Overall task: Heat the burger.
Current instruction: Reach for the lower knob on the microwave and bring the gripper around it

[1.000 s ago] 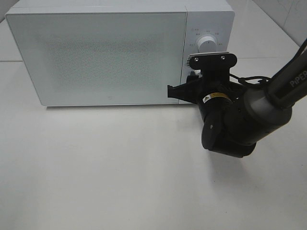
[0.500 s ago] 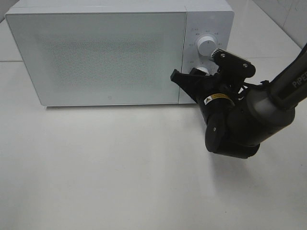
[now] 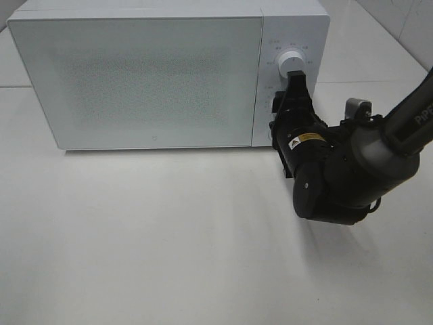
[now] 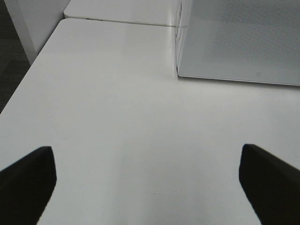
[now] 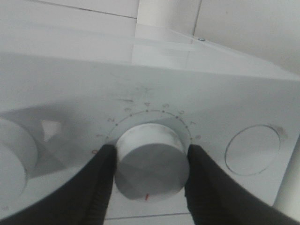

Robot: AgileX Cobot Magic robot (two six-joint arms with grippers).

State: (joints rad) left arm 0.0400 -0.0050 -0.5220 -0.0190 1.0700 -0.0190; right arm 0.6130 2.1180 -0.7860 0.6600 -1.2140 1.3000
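Jaws on the right gripper (image 3: 288, 99) are clenched onto the lower dial (image 5: 151, 161) of the microwave (image 3: 155, 74). In the right wrist view one black finger (image 5: 101, 180) presses each side of that white dial, touching it. The dial has a small red tick on its face, and a scale of little numbers curves around part of it on the panel.

As for the burger, it doesn't show in any of the views, so can't tell where it is. The microwave door (image 3: 142, 78) is shut, and its frosted speckled front hides whatever's inside.

Moving outward, the upper dial (image 3: 291, 61) sits just above the gripper on the control panel at the right end of the microwave, untouched. A round button (image 5: 253, 150) is set into the panel on the other side of the gripped dial. The right arm reaches in from the right edge, with its fat black wrist hanging over the white table (image 3: 169, 237) just in front of the panel.

The left gripper (image 4: 147, 180) is released, jaws spread wide. Its two dark fingertips (image 4: 28, 178) show only at the corners of the left wrist view, with nothing but tabletop between them. It's off to the left, well apart from the microwave, whose near left corner shows farther off.
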